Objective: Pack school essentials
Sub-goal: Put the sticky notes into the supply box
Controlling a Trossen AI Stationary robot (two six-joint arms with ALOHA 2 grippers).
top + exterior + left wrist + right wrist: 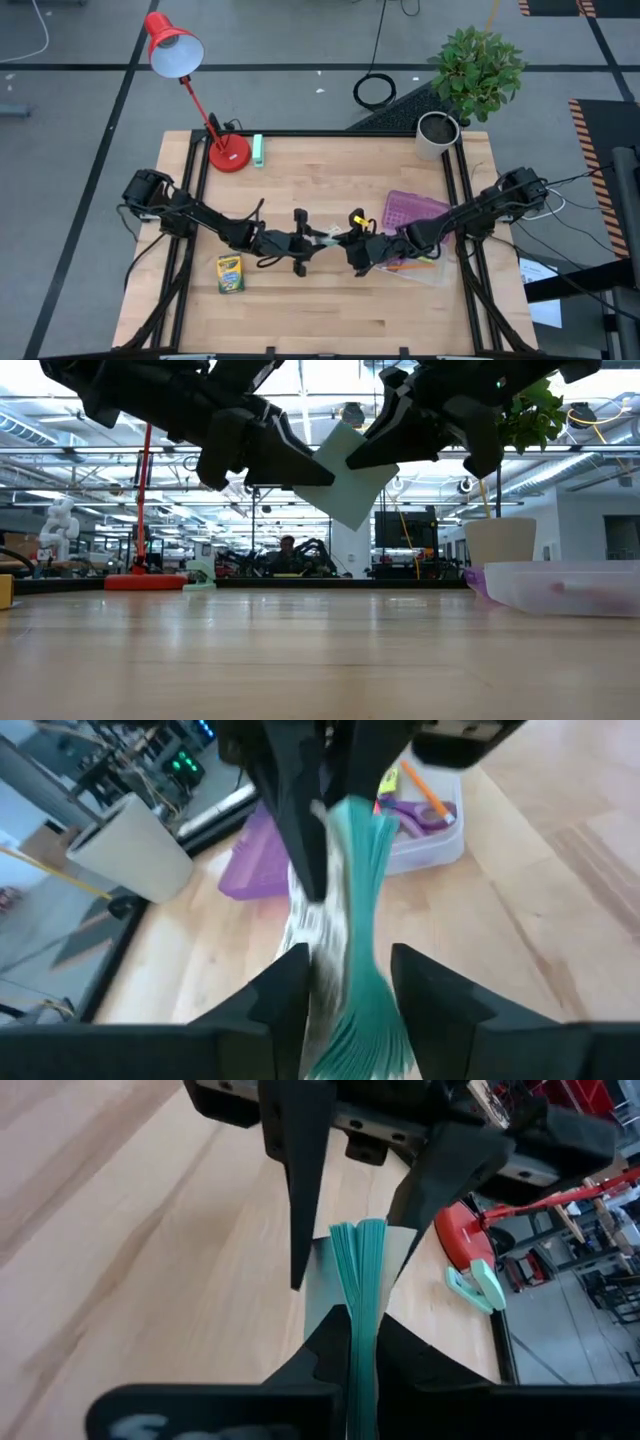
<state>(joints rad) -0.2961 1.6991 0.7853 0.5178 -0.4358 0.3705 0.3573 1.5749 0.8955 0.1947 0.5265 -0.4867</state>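
Observation:
A pale patterned square pack with teal page edges hangs in the air above the table's middle. My right gripper is shut on it from the right. My left gripper faces it from the left, open. Its fingers stand on either side of the pack's other end, where the pages fan out loose. A yellow-green crayon box lies flat on the table near the left front. Purple scissors and an orange pencil lie in a clear container at the right. My right gripper pinches the pack's right-hand end between its two fingers, pressing the teal pages together there. The fingers come about level from the table's right side. The pack is lifted clear of the table and sits tilted on one corner in the low view.
A purple tray lies beside the clear container. At the far edge stand a red desk lamp, a small mint-green block and a potted plant in a white pot. Bare wood lies along the table's near edge.

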